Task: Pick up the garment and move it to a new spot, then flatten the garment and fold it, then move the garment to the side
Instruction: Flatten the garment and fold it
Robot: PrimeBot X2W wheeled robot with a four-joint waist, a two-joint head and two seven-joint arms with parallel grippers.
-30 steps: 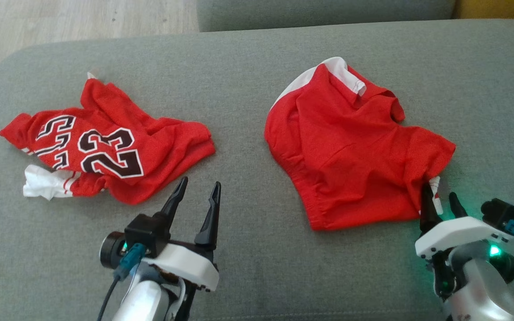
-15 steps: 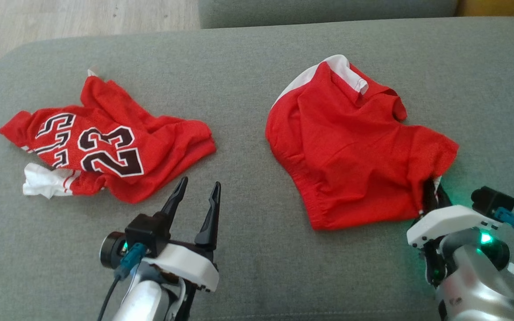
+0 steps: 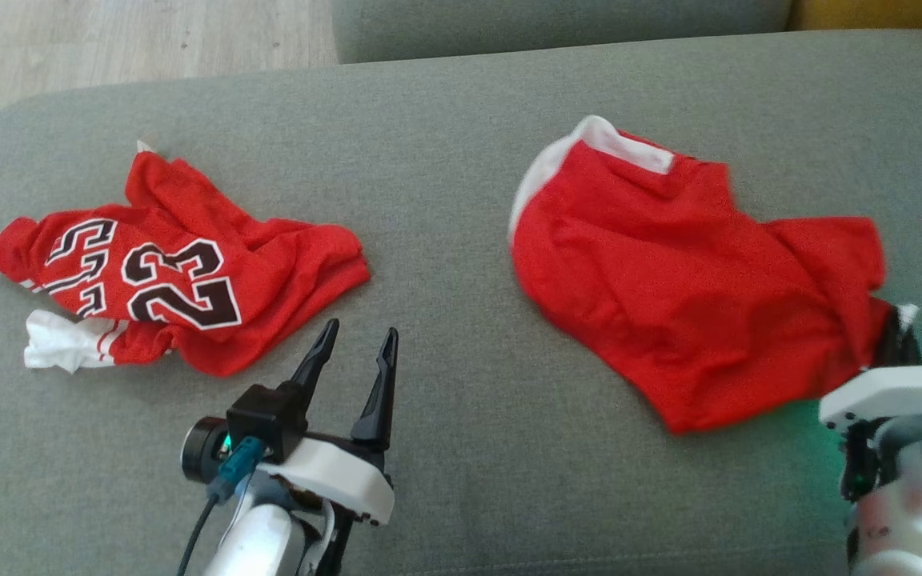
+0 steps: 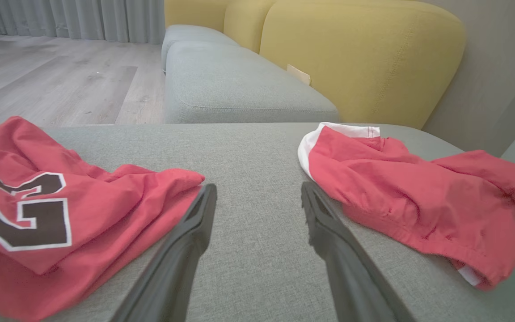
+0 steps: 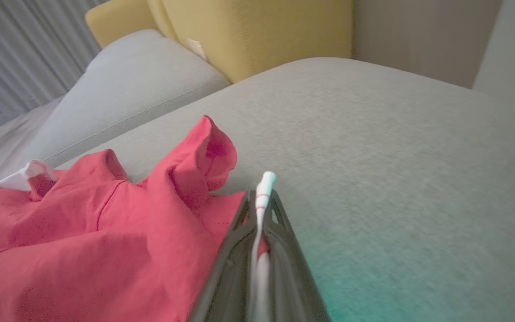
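The garment (image 3: 693, 280) is red with white trim and lies crumpled on the right half of the grey cushion (image 3: 445, 160). My right gripper (image 3: 897, 336) is at its near right corner, shut on the white-edged hem. In the right wrist view the white hem sticks up between the closed fingers of the right gripper (image 5: 259, 201), and the garment (image 5: 83, 241) bunches to the left. My left gripper (image 3: 358, 330) stands open over bare cushion between the two cloths. In the left wrist view the left gripper (image 4: 257, 188) holds nothing, with the garment (image 4: 418, 192) to its right.
A second red jersey (image 3: 173, 272) with a black "23" lies crumpled at the left, also seen as the jersey (image 4: 38, 210) beside my left fingers. Behind the cushion are another grey seat (image 4: 239, 85), yellow backrests (image 4: 360, 53) and wooden floor (image 3: 109, 40).
My right gripper closed on the garment's hem and pulled it to the right, stretching the cloth out. The head camera shifted a little. The left arm stayed still.
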